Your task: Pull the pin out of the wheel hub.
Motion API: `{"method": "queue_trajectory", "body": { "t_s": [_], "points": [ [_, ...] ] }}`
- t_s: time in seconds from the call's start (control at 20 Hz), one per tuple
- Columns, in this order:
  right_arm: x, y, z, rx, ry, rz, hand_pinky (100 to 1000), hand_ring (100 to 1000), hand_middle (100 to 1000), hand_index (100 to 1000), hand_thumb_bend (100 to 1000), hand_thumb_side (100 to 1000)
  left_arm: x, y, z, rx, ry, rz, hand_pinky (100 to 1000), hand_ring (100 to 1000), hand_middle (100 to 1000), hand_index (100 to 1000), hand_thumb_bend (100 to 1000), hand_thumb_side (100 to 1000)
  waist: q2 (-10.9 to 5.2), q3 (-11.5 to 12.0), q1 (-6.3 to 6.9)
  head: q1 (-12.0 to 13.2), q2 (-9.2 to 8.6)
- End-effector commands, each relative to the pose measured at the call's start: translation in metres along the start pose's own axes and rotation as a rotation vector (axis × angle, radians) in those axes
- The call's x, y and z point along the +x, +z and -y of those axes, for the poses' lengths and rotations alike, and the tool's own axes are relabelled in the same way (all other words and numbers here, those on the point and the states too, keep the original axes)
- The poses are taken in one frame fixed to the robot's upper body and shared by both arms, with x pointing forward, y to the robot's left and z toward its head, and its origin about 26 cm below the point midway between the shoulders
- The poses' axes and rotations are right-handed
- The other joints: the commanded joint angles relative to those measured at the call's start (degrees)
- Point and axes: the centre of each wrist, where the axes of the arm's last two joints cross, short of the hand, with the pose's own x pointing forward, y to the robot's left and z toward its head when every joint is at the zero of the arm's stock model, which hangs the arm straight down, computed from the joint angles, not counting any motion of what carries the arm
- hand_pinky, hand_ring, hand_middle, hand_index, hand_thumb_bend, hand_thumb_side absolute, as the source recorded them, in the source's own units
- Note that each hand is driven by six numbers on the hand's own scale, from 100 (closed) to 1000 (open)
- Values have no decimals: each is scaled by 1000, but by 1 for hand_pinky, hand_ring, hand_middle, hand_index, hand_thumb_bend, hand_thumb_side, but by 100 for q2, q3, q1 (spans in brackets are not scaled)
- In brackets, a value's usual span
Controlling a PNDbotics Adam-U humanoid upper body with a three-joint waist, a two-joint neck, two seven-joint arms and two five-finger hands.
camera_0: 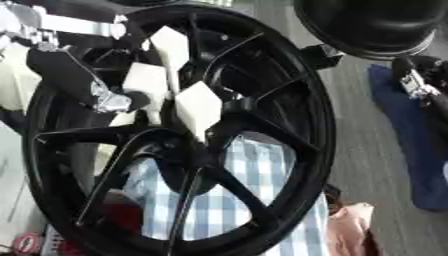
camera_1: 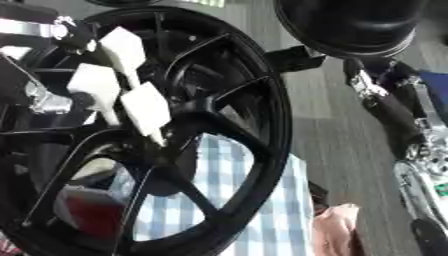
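Here the left hand [camera_0: 166, 80] reaches in from the upper left, its dark fingers [camera_0: 199, 107] beside the white blocks at the black wheel hub [camera_0: 210, 145], which stands upright filling the view; the pin seems hidden behind them

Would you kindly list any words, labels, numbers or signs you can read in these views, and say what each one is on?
No text can be read in either view.
The black wheel hub shows no brand or number.
The white blocks at the wheel hub are blank.
A red and white item at the lower left may bear markings, but they are too blurred to read.
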Motion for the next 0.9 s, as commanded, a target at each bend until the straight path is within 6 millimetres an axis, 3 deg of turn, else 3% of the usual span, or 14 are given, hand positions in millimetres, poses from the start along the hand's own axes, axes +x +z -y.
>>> {"method": "queue_trajectory", "body": {
  "t_s": [0.05, 0.45, 0.7, 0.9],
  "points": [
    [4, -2, 5, -17, 2, 12, 811, 674, 664, 703, 403, 400, 6, 9, -8, 65, -8, 19, 619, 461, 412, 511, 100, 293, -144, -9, 23, -11, -14],
    [6, -1, 9, -26, 13, 18, 811, 673, 663, 704, 402, 400, 11, 36, -19, 196, -33, 19, 604, 413, 355, 444, 100, 229, -177, 57, 28, -95, 26],
    [6, -1, 14, -44, 26, 20, 811, 674, 664, 704, 403, 399, 11, 70, -30, 329, -41, 15, 604, 406, 347, 437, 100, 220, -206, 159, 5, -198, 63],
    [5, 1, 19, -66, 39, 18, 811, 673, 663, 704, 402, 398, -5, 106, -34, 451, -7, -59, 608, 408, 349, 440, 100, 217, -237, 282, -23, -292, 93]
  ]
}}
